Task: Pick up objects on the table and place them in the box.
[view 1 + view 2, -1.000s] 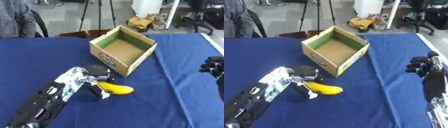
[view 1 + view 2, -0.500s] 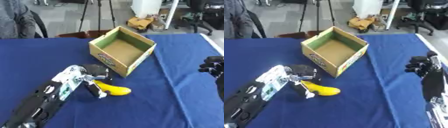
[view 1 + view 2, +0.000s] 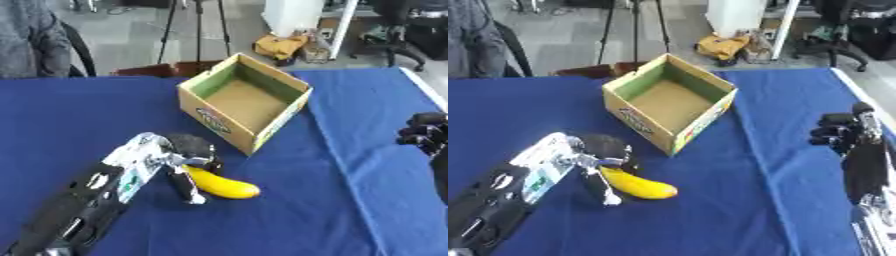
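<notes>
A yellow banana (image 3: 224, 184) lies on the blue table (image 3: 350, 210), in front of an open cardboard box (image 3: 246, 101) that holds nothing. My left hand (image 3: 186, 160) comes in from the lower left and sits over the banana's left end, fingers (image 3: 187, 186) reaching down beside it, thumb and fingers spread around the fruit without closing on it. My right hand (image 3: 839, 136) hangs at the right edge, fingers curled, holding nothing, well away from the banana and the box.
The box stands askew near the table's middle, its open top facing up. Beyond the table's far edge are a tripod (image 3: 197, 20), a chair (image 3: 74, 47), a yellow bag (image 3: 282, 46) and a seated person at the far left.
My left hand has drawn slightly back toward the lower left while staying at the banana's left end. The banana has shifted slightly toward the lower left; the box has kept its place. The right hand is still.
</notes>
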You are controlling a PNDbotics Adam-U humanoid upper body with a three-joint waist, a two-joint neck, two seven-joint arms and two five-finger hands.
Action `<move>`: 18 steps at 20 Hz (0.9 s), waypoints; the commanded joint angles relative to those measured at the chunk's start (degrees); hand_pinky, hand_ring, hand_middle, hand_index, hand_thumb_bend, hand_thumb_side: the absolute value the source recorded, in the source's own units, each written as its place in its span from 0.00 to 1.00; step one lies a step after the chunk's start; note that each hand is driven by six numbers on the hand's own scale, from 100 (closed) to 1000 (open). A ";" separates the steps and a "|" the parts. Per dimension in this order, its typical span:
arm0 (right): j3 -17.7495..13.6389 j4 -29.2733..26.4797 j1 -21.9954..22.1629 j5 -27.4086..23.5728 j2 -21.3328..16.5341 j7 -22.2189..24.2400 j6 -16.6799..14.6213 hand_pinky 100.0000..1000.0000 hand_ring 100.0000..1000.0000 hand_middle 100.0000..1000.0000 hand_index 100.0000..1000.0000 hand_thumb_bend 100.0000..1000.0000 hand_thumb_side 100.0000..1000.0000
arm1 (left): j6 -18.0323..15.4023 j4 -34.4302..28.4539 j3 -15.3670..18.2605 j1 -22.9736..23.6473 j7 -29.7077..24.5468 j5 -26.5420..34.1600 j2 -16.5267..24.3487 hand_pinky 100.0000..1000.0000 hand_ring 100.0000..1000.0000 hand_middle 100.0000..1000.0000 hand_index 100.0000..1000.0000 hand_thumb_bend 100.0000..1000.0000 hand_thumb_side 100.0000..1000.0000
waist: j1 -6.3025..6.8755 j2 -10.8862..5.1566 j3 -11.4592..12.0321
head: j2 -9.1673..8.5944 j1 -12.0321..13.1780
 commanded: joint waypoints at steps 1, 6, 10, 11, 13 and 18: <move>-0.44 -0.54 -0.67 0.01 -0.74 0.06 -0.21 0.47 0.49 0.48 0.55 0.00 0.91 | 0.16 0.02 0.60 -0.48 -0.19 -0.01 0.97 0.59 0.53 0.51 0.65 0.00 0.34 | 0.00 -0.64 -0.02 | -0.50 -0.17; -0.43 -0.50 -0.66 0.04 -0.71 0.08 -0.22 0.47 0.49 0.48 0.55 0.00 0.91 | 1.39 0.74 0.75 -0.36 2.06 0.46 0.96 0.55 0.49 0.47 0.60 0.00 0.35 | 0.09 -0.68 -0.13 | -0.44 -0.27; -0.42 -0.49 -0.69 0.07 -0.73 0.10 -0.23 0.47 0.49 0.48 0.55 0.00 0.91 | 1.93 -0.10 1.48 -0.75 2.87 0.57 1.99 0.53 0.48 0.45 0.58 0.00 0.36 | 0.14 -0.77 -0.17 | -0.45 -0.31; -0.43 -0.48 -0.68 0.08 -0.74 0.11 -0.22 0.47 0.49 0.48 0.55 0.00 0.91 | 2.09 -0.58 1.72 -0.93 3.04 0.63 2.45 0.54 0.48 0.45 0.58 0.00 0.36 | 0.16 -0.80 -0.19 | -0.46 -0.31; -0.44 -0.46 -0.67 0.10 -0.77 0.11 -0.23 0.48 0.49 0.48 0.55 0.00 0.91 | 2.45 -1.79 2.24 -1.43 3.34 0.66 3.63 0.54 0.48 0.46 0.58 0.00 0.36 | 0.19 -0.86 -0.22 | -0.48 -0.37; -0.45 -0.41 -0.62 0.15 -0.88 0.13 -0.23 0.48 0.49 0.48 0.55 0.00 0.91 | 3.45 -4.62 3.51 -2.83 3.52 0.32 7.15 0.55 0.48 0.46 0.58 0.00 0.36 | 0.32 -1.02 -0.20 | -0.53 -0.62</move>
